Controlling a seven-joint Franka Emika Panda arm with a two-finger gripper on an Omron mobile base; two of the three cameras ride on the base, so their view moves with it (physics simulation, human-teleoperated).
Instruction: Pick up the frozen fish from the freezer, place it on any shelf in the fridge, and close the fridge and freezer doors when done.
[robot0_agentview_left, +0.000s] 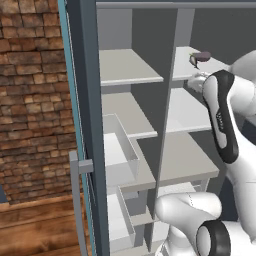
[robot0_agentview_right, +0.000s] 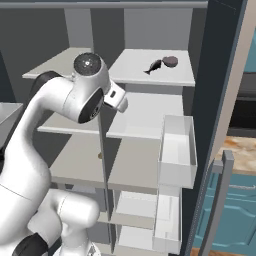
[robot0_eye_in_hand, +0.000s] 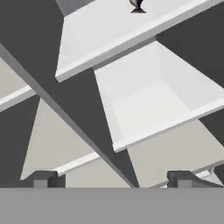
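Glossy white rounded arm (robot0_agentview_right: 35, 145) links, black bands at joints; grey speckled disc cap (robot0_agentview_right: 87, 63) on one joint; two small dark fingertips (robot0_eye_in_hand: 40, 178).

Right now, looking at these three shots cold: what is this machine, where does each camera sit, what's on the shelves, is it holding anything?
It is a white robot arm with dark joints on a drivable base, in a rendered kitchen, facing a tall slate-blue two-door cabinet with both doors open.

Two pictures come from cameras on the base, one behind the arm to its left, one to its right, so they show the same pale grey shelves from two sides. The third looks out from the hand: the two dark stubs at its bottom are the fingertips of the gripper, standing wide apart with nothing between them. It holds nothing.

On the top shelf of the cabinet's right half lies the frozen fish, small and black with a forked tail, beside a dark maroon lump. White door bins hang on the open doors.
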